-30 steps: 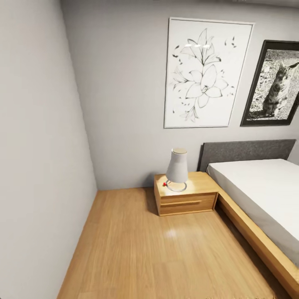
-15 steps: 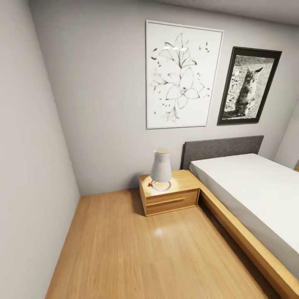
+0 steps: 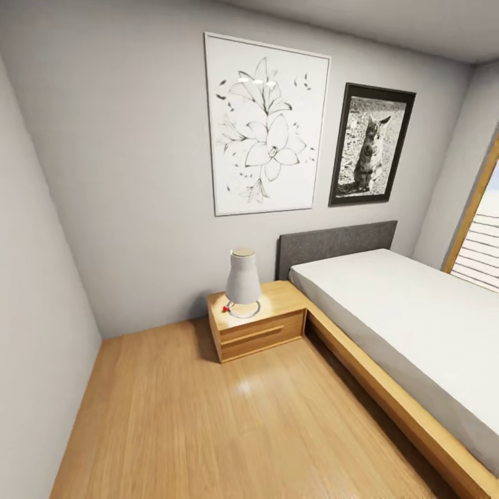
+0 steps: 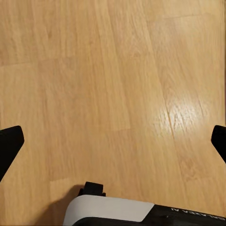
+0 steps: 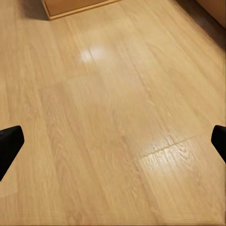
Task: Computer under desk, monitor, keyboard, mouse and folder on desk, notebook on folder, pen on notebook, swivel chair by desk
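The robot faces a bedroom corner; none of the workspace items appears here, so their place relative to the jaws cannot be told. A wooden nightstand (image 3: pixel 255 326) stands against the grey wall, and serves as landmark. On it sits a white lamp (image 3: pixel 243 281) with a small red object (image 3: pixel 225 308) just beside its base. Touching the nightstand's side is the bed (image 3: pixel 402 333), with a grey headboard (image 3: pixel 336 244). Above the nightstand hangs a flower drawing (image 3: pixel 267 125); beside that, a framed cat photo (image 3: pixel 371 145). The left gripper (image 4: pixel 113 143) hangs over bare wooden floor (image 4: pixel 113 70), its jaws spread wide and grasping nothing. The right gripper (image 5: pixel 113 141) is likewise released over the floor, near the nightstand's foot.
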